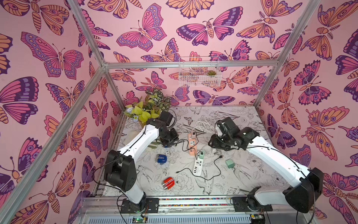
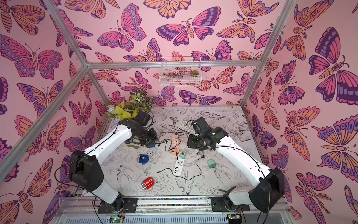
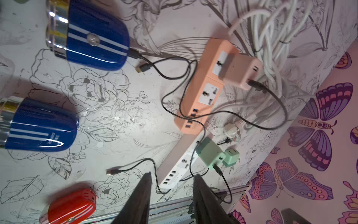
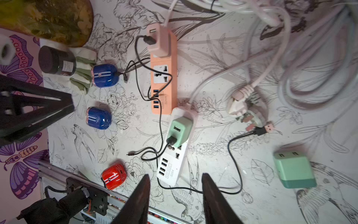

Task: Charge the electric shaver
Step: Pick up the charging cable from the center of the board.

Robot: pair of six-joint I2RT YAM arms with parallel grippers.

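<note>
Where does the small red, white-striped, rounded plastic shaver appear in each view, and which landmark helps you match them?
In a top view: the red striped shaver lies near the front metal rail.
In a top view: the shaver sits likewise.
Left wrist: the shaver lies beside that rail.
Right wrist: the shaver lies beside that rail, near the strip's USB end.
Shared landmark: white rectangular power strip.

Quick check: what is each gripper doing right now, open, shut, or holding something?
Left gripper: open, holding nothing.
Right gripper: open, holding nothing.
</note>
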